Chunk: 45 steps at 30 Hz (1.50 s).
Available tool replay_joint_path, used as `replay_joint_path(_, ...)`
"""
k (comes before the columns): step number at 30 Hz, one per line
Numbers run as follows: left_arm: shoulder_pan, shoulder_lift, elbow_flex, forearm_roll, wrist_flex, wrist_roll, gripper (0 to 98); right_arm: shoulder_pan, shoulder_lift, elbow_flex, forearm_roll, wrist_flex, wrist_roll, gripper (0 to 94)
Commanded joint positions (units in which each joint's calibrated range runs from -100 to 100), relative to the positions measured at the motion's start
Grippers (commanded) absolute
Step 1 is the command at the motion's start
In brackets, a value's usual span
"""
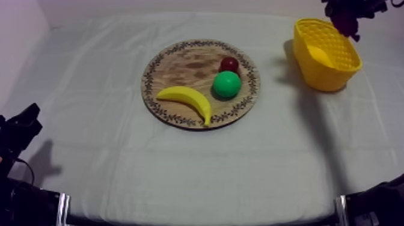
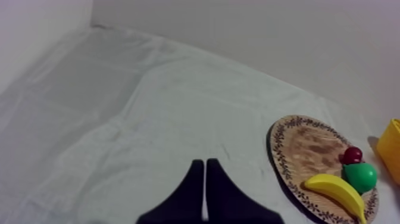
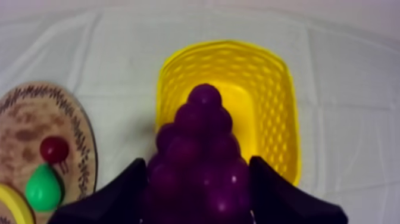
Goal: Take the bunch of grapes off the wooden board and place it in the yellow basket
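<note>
My right gripper point(image 3: 199, 165) is shut on the purple bunch of grapes point(image 3: 202, 143), which hangs above the yellow basket point(image 3: 271, 101). From above, the right gripper point(image 1: 348, 13) holds the grapes point(image 1: 344, 19) over the far end of the basket point(image 1: 327, 57). The round wooden board point(image 1: 180, 66) lies mid-table and carries a banana point(image 1: 186, 98), a green pear point(image 1: 226, 84) and a small red fruit point(image 1: 229, 63). My left gripper point(image 2: 204, 182) is shut on nothing, low over bare cloth, well left of the board point(image 2: 306, 149).
The left gripper point(image 1: 24, 125) rests at the table's lower left edge. The basket's edge point(image 2: 390, 149) shows beyond the board in the left wrist view. Bare cloth stretches between board and basket and across the front of the table.
</note>
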Motion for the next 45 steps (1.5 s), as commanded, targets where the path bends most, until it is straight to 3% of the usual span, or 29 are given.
replay_joint_path(1, 0.0, 0.0, 0.0, 0.01, 0.0, 0.0, 0.1, 1.2, 2.8, -3.8, -0.6, -0.2, 0.3, 31.4)
replay_joint_path(21, 0.0, 0.0, 0.0, 0.01, 0.0, 0.0, 0.1, 4.8, 21.5, -14.4, -1.1, -3.4, 1.1, 30.5)
replay_joint_path(36, 0.0, 0.0, 0.0, 0.01, 0.0, 0.0, 0.1, 6.0, 27.0, -5.8, 0.7, -10.9, 0.4, 30.7)
replay_joint_path(45, 0.0, 0.0, 0.0, 0.01, 0.0, 0.0, 0.1, 5.4, 27.5, -3.2, 1.0, -12.1, 0.0, 30.7)
